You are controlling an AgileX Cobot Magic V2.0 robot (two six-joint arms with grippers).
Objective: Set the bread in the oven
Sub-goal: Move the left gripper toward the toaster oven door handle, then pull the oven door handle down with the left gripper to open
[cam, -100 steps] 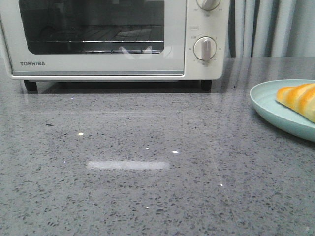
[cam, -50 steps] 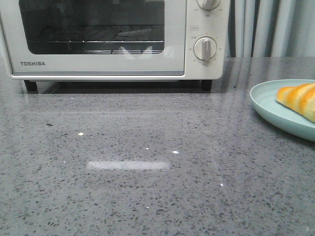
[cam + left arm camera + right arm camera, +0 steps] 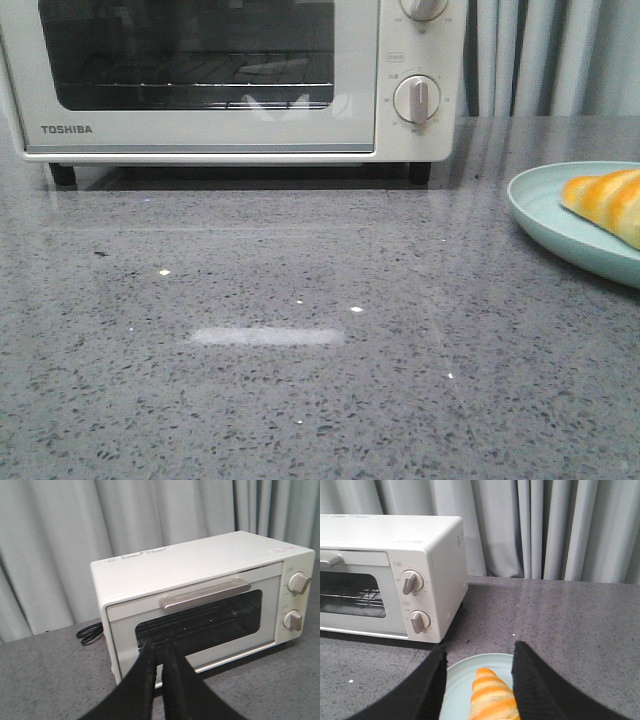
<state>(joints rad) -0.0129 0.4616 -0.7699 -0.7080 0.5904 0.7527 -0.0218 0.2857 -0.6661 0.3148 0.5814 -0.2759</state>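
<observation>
my right pincer hangs wide open above the bread, which lies on a pale blue plate at the right side of the table. seen from the right wrist, the roll sits between the two spread fingers, its tapered tip aimed toward the oven and the curtains behind, so its long axis seems to run along the fingers, not across them. i judge this arm clearly the nearer one: the plate lies below it, while my left pincer is drawn narrow, fingertips all but touching, and faces the oven door from the other side.

the door is shut, its handle across the top edge and the wire rack dim behind the glass. it must drop open before the bread can go in, and the left arm looks placed for that. the oven stands at the table's back left, well apart from the plate, two knobs on its right.

the table is glossy speckled grey stone, throwing back a strip of ceiling light. a black cord coils behind the oven, and grey curtains close off the room.
</observation>
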